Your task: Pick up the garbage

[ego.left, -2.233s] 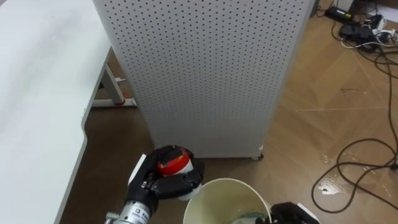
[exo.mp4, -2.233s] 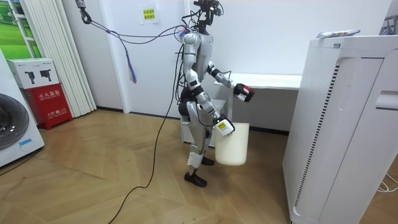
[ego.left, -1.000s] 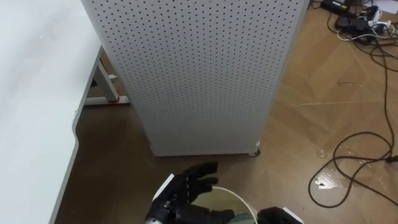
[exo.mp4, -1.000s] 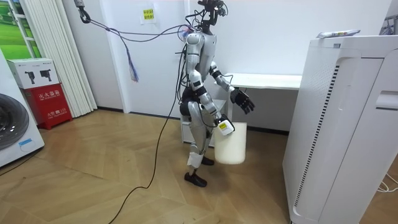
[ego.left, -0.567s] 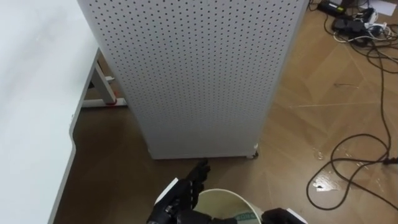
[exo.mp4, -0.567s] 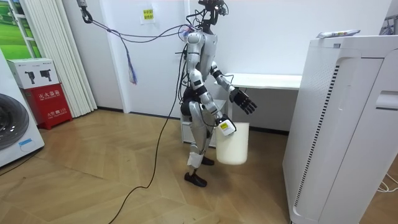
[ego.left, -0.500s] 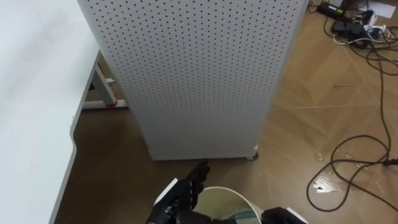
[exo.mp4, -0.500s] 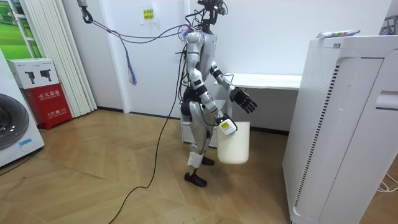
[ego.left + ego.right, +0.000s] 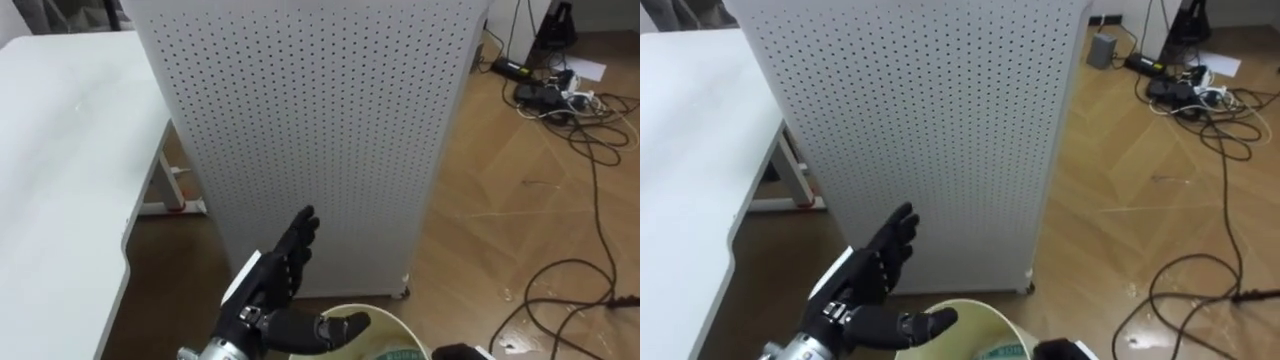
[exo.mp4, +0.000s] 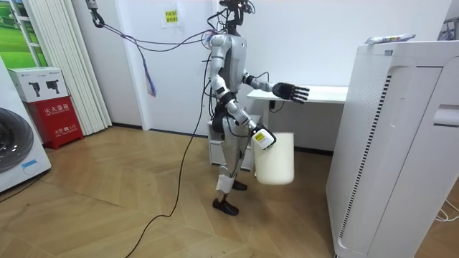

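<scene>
My left hand (image 9: 275,275) is stretched forward, open and empty, above the far rim of a white bin (image 9: 372,313). In the room view the same left hand (image 10: 290,91) reaches out at chest height toward the tall cabinet. The bin (image 10: 275,158) hangs off the floor at my right hand (image 10: 261,138), which sits at its upper rim. A dark part of the right hand (image 9: 455,352) shows at the bottom edge beside the bin. Something with green print (image 9: 397,352) lies inside the bin, too small to identify.
A tall white perforated cabinet (image 9: 310,130) stands close in front of me. A white table (image 9: 60,180) runs along my left. Cables (image 9: 570,100) lie on the wooden floor to the right. A washing machine (image 10: 14,154) and a red box (image 10: 54,118) stand at the room view's left.
The red-topped can that my left hand held two seconds ago is gone from it. The hand opened over the bin, then rose and stretched forward. The bin swung toward the cabinet.
</scene>
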{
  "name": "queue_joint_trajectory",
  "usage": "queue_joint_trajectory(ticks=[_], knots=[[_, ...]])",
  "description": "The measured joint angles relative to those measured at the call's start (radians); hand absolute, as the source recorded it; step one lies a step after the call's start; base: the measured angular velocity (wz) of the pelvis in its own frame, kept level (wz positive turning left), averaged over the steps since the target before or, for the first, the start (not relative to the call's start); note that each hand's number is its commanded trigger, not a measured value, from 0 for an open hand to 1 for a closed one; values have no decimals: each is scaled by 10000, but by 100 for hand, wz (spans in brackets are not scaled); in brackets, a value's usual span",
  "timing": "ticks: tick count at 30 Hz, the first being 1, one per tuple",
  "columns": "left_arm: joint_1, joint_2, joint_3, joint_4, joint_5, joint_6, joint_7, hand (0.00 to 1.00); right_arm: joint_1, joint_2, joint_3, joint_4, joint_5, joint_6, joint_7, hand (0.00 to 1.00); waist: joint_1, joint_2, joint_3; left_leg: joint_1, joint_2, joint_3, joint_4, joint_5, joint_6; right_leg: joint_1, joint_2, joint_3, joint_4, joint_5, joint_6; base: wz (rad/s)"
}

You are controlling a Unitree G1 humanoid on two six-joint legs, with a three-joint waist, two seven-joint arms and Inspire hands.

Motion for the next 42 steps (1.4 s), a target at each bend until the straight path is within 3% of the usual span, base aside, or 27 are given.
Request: queue_joint_trajectory(ticks=[4,9,15,17,22,27,28,31,33,34,35,36,37,38,39,40,42], knots=[[9,71,281,-357,1321,-65,718,0,263,40,-1,-392,-55,-23,-170,100,-179,20,-33,380,-41,4,-121,-1,1,374,-12,76,-108,32,52,-4],[7,156,328,-912,1939,-94,1218,0,588,74,-40,-409,16,-165,-201,100,-252,71,-16,635,-86,118,-123,-50,77,529,-43,177,-127,46,111,-9],[8,160,793,-1612,2712,-242,2064,0,701,105,-260,-350,-9,-166,-222,100,-155,71,17,904,-102,775,-146,-203,215,301,-30,433,185,10,235,-31],[7,155,1052,-1954,2956,-374,2435,0,720,104,-260,-353,-6,-166,-220,100,44,77,27,1018,-54,1096,-141,-348,225,194,-54,355,297,70,273,-55],[1,192,1426,-2359,3207,-688,2916,0,772,132,-247,-352,19,-167,-168,100,-5,23,89,1268,-49,1097,-268,-412,243,363,-67,153,244,152,293,-23],[8,189,1603,-2387,3638,-700,3298,0,899,135,-260,-353,-5,-174,-163,100,155,-52,125,1336,177,1150,-180,-534,123,322,22,-170,243,113,215,-11],[7,198,1732,-2429,3778,-700,3412,0,896,147,-255,-363,-16,-175,-146,100,357,-51,113,1331,219,1328,-22,-652,51,219,88,-252,305,75,150,-51],[11,191,2021,-2488,3859,-700,3529,0,918,156,-241,-365,-17,-174,64,100,648,-62,107,1104,428,1309,1069,-815,-84,207,141,-430,485,-18,-40,-52],[14,205,2171,-2587,3871,-697,3537,0,920,157,-190,-388,-12,-174,159,100,674,-16,95,664,557,987,2338,-814,-83,472,157,-377,406,-48,-137,-34],[10,224,2184,-2724,3837,-701,3544,0,936,139,-182,-392,16,-174,228,100,615,23,96,-4,587,562,3488,-815,-52,649,164,-189,331,-97,-208,0],[1,159,2154,-2786,3855,-742,3561,0,956,143,-205,-367,10,-175,207,100,573,-18,83,-482,288,98,3407,-985,131,760,176,34,247,-114,-197,5],[-45,123,2131,-2788,3857,-785,3612,0,955,144,-228,-366,11,-176,180,100,595,-36,96,-763,120,-77,3065,-1002,166,759,147,211,236,-141,-190,-6],[-53,82,2090,-2821,3931,-856,3746,0,956,69,-265,-319,11,-175,135,100,689,2,74,-1316,-220,-318,2155,-778,19,737,122,421,264,-220,-121,-29],[-4,58,2109,-2866,4071,-917,3876,0,979,-35,-260,-195,11,-174,108,100,863,102,21,-1701,-336,-375,1128,28,106,699,108,450,393,-356,-118,-48],[26,42,2143,-2896,4183,-950,3939,0,1009,-20,-246,-146,3,-174,91,100,1007,131,23,-1767,-335,-384,929,465,119,659,99,496,545,-489,-89,-60],[151,26,2248,-2958,4376,-1057,4149,0,1116,86,-224,-38,-11,-173,86,100,1093,199,-91,-1622,-339,-323,923,880,293,679,48,406,912,-796,109,-42],[158,38,2249,-2967,4376,-1185,4371,0,1208,134,-188,5,-24,-174,150,100,1114,-34,-61,-1384,-489,-247,934,981,410,818,-171,114,1064,-1025,220,-18]])
